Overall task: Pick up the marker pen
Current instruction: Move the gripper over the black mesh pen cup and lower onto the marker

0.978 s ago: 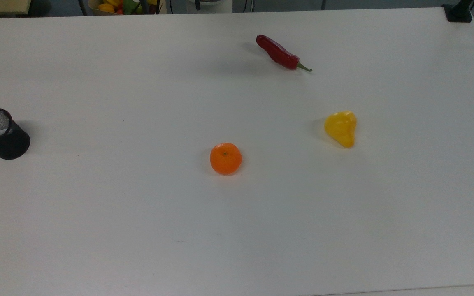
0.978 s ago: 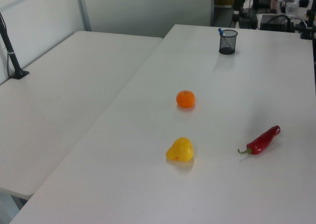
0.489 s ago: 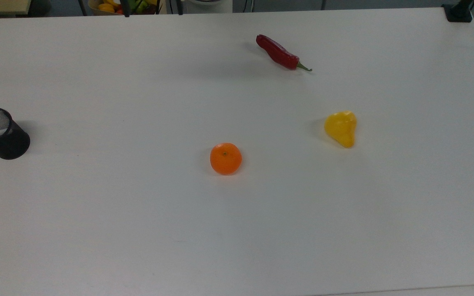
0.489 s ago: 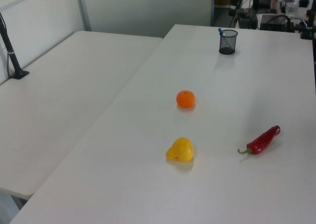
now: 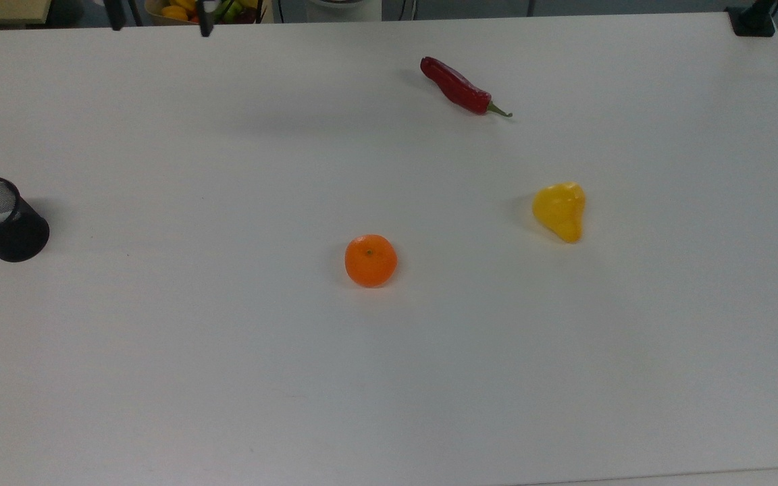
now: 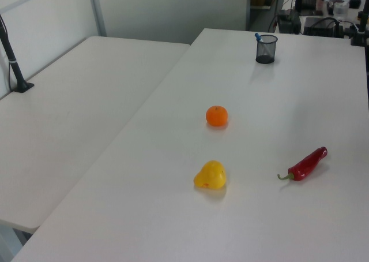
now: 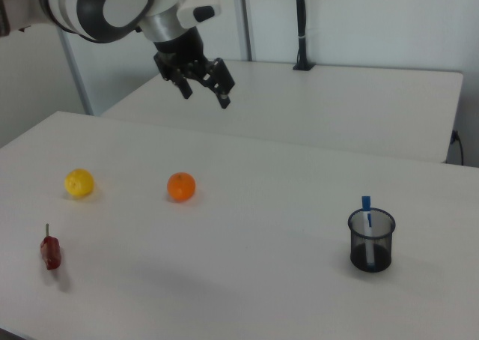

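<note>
Marker pen (image 7: 367, 228) near-upright in mesh cup (image 7: 370, 240), blue end up.

A marker pen (image 6: 258, 37) stands in a black mesh cup (image 6: 266, 50) at the far end of the white table (image 6: 323, 94). Nearer lie an orange (image 6: 217, 116), a yellow pepper (image 6: 210, 175) and, toward the left view's right, a red chili (image 6: 307, 164), all well apart.

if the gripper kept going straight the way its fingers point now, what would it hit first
In the right view the gripper hangs open, fingers aimed down and slightly toward the right view's right. Likely bare table beyond the orange, well short of the marker pen; depth is unclear.
</note>
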`<move>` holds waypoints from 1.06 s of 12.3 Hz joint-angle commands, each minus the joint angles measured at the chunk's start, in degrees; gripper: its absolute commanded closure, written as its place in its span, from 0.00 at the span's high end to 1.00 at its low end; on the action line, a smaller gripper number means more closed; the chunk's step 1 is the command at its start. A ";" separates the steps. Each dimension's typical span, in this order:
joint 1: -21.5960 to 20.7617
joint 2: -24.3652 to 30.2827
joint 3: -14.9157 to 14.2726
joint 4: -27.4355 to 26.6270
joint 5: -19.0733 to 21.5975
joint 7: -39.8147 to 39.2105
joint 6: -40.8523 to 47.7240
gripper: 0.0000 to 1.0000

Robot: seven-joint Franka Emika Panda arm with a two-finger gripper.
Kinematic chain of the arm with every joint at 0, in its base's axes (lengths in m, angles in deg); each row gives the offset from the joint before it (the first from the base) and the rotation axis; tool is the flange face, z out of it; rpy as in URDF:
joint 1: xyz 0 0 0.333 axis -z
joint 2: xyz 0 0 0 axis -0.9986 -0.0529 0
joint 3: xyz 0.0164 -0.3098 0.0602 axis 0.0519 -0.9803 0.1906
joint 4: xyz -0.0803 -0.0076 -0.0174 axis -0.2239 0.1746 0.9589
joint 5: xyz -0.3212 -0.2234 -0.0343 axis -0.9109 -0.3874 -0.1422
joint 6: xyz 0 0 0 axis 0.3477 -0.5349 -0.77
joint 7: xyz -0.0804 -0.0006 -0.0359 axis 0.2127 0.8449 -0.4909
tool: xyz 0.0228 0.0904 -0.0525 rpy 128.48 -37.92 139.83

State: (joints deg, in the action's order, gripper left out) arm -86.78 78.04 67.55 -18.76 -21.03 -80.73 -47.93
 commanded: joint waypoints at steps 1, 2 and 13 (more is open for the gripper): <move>0.08 -1.22 -3.80 -1.05 -0.45 -0.28 -9.19 1.00; 0.08 -2.01 -4.77 -1.13 -0.45 -0.28 -11.91 1.00; 1.92 -13.25 -10.50 -3.24 -0.10 -0.19 -33.37 1.00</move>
State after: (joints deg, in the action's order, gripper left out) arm -85.66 66.90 57.97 -20.89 -21.02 -80.73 -75.62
